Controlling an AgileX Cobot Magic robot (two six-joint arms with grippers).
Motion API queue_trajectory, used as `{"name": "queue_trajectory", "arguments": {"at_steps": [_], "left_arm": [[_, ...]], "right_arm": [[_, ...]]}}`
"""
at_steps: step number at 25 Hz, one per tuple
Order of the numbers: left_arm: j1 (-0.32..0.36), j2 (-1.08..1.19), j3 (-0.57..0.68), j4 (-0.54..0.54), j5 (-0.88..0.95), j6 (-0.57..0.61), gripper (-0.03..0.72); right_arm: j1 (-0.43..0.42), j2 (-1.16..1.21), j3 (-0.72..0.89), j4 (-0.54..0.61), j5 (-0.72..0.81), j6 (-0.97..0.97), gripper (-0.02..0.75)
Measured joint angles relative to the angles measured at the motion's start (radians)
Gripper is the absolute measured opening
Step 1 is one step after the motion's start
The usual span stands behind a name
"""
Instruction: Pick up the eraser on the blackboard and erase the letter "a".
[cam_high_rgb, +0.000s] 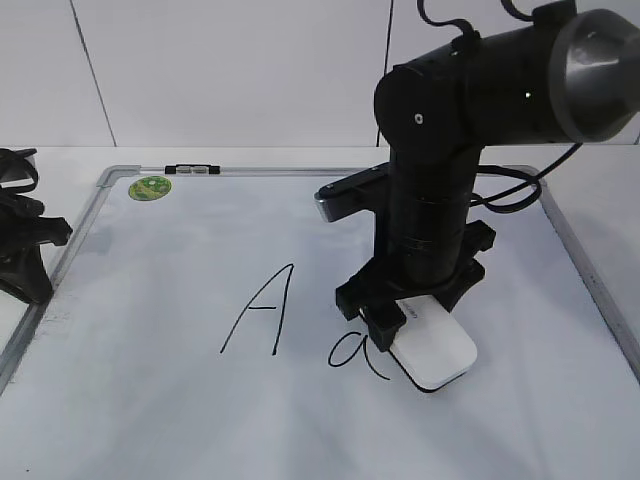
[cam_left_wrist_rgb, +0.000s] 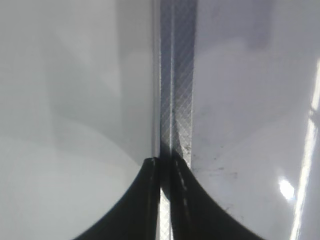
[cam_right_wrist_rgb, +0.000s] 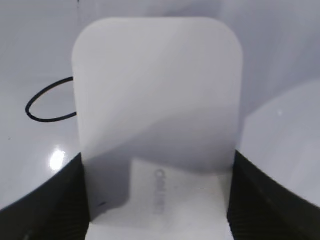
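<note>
The white eraser (cam_high_rgb: 435, 352) lies flat on the blackboard (cam_high_rgb: 150, 380), a white board with a grey frame, and touches the right side of the letter "a" (cam_high_rgb: 352, 350). My right gripper (cam_high_rgb: 412, 318) is shut on the eraser (cam_right_wrist_rgb: 157, 100); its black fingers press both long sides. In the right wrist view the loop of the letter "a" (cam_right_wrist_rgb: 47, 105) shows left of the eraser, its right part hidden under it. My left gripper (cam_left_wrist_rgb: 165, 200) is shut and empty over the board's left frame (cam_left_wrist_rgb: 175, 100), also seen at the far left (cam_high_rgb: 25, 250).
A tall capital "A" (cam_high_rgb: 262, 310) is drawn left of the small letter. A round green magnet (cam_high_rgb: 150, 186) sits at the board's far left corner. A small black-and-white clip (cam_high_rgb: 192, 170) rests on the top frame. My right arm (cam_high_rgb: 440, 150) stands over the board's middle.
</note>
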Motion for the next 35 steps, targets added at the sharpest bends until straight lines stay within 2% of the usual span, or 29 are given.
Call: {"name": "queue_trajectory", "arguments": {"at_steps": [30, 35], "left_arm": [[0.0, 0.0, 0.0, 0.0, 0.0, 0.0, 0.02], [0.0, 0.0, 0.0, -0.002, 0.0, 0.0, 0.02]], "right_arm": [[0.002, 0.058, -0.004, 0.001, -0.007, -0.005, 0.563], [0.032, 0.058, -0.004, -0.011, -0.007, -0.005, 0.563]]}}
